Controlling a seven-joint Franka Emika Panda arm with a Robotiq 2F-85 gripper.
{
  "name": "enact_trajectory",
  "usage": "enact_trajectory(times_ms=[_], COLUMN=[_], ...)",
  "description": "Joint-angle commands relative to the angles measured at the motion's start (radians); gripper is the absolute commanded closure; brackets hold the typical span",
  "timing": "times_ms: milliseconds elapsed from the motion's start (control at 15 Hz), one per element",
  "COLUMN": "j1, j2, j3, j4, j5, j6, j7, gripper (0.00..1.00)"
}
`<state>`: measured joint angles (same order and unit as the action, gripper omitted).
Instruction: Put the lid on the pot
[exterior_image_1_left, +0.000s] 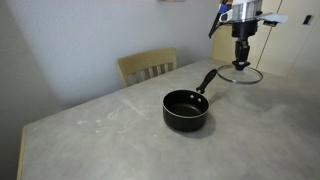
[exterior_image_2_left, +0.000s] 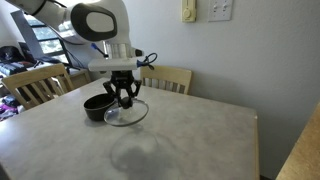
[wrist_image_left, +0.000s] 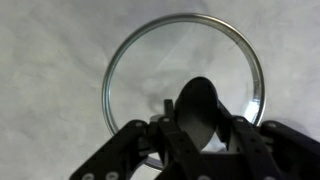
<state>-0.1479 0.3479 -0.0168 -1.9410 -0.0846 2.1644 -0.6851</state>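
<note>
The pot (exterior_image_1_left: 186, 108) is a small black saucepan that stands upright on the grey table, with its long handle (exterior_image_1_left: 206, 80) pointing toward the gripper. It also shows in an exterior view (exterior_image_2_left: 97, 105), just behind and beside the lid. My gripper (exterior_image_1_left: 241, 58) is shut on the black knob (wrist_image_left: 200, 112) of the clear glass lid (exterior_image_1_left: 240, 74). The lid (exterior_image_2_left: 128, 113) hangs level a little above the table and casts a round shadow below. In the wrist view the metal rim (wrist_image_left: 112, 75) rings my fingers. The lid is beside the pot, not over it.
The grey table (exterior_image_1_left: 110, 140) has a wooden chair (exterior_image_1_left: 147, 66) at its far edge. In an exterior view there are two chairs (exterior_image_2_left: 172, 78) (exterior_image_2_left: 35, 85) behind the table (exterior_image_2_left: 210, 140), and wall plates (exterior_image_2_left: 215, 10) above.
</note>
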Motion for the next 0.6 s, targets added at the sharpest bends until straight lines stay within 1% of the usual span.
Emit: enact_trajectory(times_ms=[0, 533], j1=[0.031, 0.148], j2=[-0.006, 0.022], j3=[0.031, 0.082], j4=[0.055, 0.166], j5=[0.021, -0.004], j6=[-0.068, -0.098], j7=[0.028, 0.259], gripper=[0.85, 0.85])
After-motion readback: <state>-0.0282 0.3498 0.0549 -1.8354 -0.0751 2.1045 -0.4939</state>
